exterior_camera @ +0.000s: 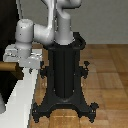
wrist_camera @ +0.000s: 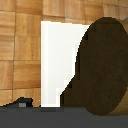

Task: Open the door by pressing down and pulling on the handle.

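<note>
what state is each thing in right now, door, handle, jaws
door: dark panel at the exterior view's left edge in a white frame; open or closed cannot be told
handle: tan bar, horizontal, gripper right at it
jaws: hidden, open or shut cannot be told

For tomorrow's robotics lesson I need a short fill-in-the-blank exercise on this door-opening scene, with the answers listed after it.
1. The handle sticking out from the door is ____ in colour.
2. The pedestal under the arm is ____ in colour.
3. The floor is made of ____ tiles.
4. The frame around the door is ____.

Missing words: tan; black; wooden; white.
</note>
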